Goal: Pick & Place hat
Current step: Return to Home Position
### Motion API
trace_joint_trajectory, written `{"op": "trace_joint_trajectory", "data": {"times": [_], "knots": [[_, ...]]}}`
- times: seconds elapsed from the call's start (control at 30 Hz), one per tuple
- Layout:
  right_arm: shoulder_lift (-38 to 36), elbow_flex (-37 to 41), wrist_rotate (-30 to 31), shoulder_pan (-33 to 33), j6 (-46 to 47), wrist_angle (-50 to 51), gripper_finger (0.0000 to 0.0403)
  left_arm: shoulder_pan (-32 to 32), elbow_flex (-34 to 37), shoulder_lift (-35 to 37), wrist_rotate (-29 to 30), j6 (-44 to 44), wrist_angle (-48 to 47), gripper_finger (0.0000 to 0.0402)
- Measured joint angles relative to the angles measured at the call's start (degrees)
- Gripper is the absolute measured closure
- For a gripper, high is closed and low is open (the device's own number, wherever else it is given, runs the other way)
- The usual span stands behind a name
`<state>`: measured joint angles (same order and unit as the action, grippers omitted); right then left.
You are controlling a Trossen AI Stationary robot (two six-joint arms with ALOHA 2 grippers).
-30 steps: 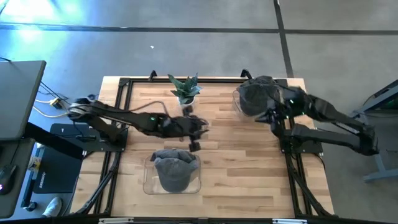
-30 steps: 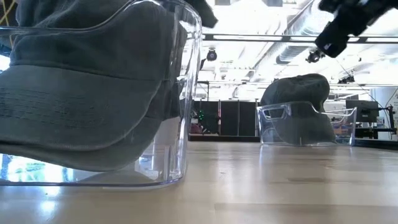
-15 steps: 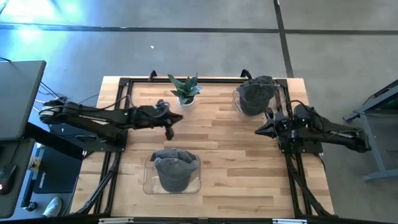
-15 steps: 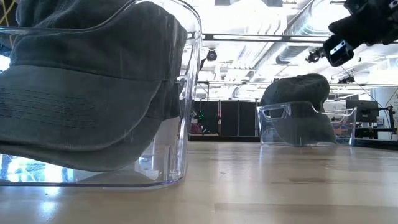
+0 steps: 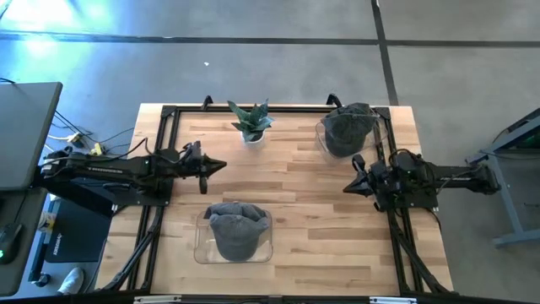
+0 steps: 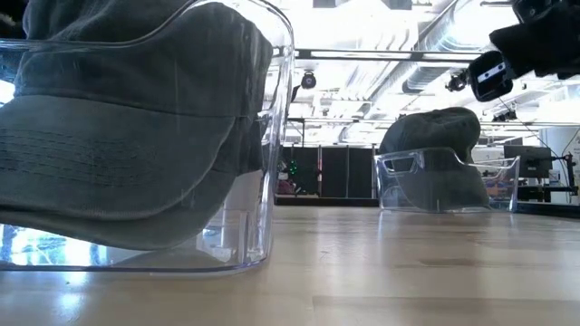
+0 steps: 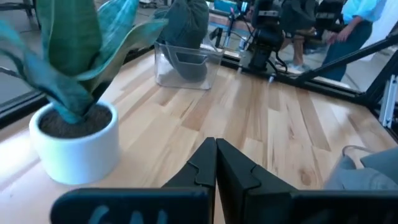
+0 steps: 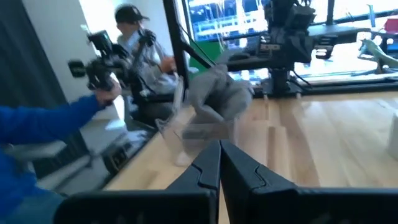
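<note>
From above, the gray cap is seen in the near bin and the dark green cap in the far bin. The left gripper and right gripper hang empty over the counter.

In the low view, the dark green cap is heaped above its bin's rim and could be knocked out if clipped.

In the left wrist view, the fingers are pressed together. The potted plant nearby could be toppled by a careless swing.

In the right wrist view, the fingers are likewise pressed together.
</note>
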<state>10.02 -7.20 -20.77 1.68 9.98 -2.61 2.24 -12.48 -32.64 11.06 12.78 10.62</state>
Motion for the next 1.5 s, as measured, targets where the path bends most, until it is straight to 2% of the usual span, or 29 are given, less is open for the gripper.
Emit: {"op": "trace_joint_trajectory", "data": {"times": [0.07, 0.2, 0.4, 0.57, 0.73, 0.97, 1.33, 1.5], "knots": [[0.0, 1.4, 1.0, -0.3, -1.3, -1.3, 0.0399, 0.0, 1.8, 2.4, 0.0, 0.7, -0.1, 0.0401], [0.0, 6.6, 1.7, -0.1, -1.6, -10.0, 0.0401, 0.0, 4.7, 6.0, 0.0, 1.0, -0.1, 0.0401], [-0.5, 6.6, 18.3, 0.3, -4.2, -10.2, 0.0402, 0.0, 7.5, 10.2, -0.1, -0.2, -0.1, 0.0401], [-1.6, 6.6, 24.1, 0.3, -4.5, -8.0, 0.0402, 0.0, 10.8, 14.3, -0.2, -0.9, -0.9, 0.0401], [-3.2, 6.6, 26.1, 0.3, -2.1, -1.3, 0.0401, 0.0, 11.5, 18.7, -0.9, -0.6, -6.5, 0.0401], [-4.0, 6.6, 24.7, -0.8, -1.9, -1.8, 0.0401, 0.0, 11.6, 23.4, -3.9, -0.8, -8.9, 0.0401], [-4.1, 6.7, 23.7, -3.6, 0.2, -1.1, 0.0401, 0.0, 11.5, 24.3, -10.4, -3.2, -10.5, 0.0401], [-4.1, 6.7, 25.2, -5.2, 0.3, -1.1, 0.0399, 0.0, 8.1, 25.2, -6.2, -0.9, -18.9, 0.0401]]}}
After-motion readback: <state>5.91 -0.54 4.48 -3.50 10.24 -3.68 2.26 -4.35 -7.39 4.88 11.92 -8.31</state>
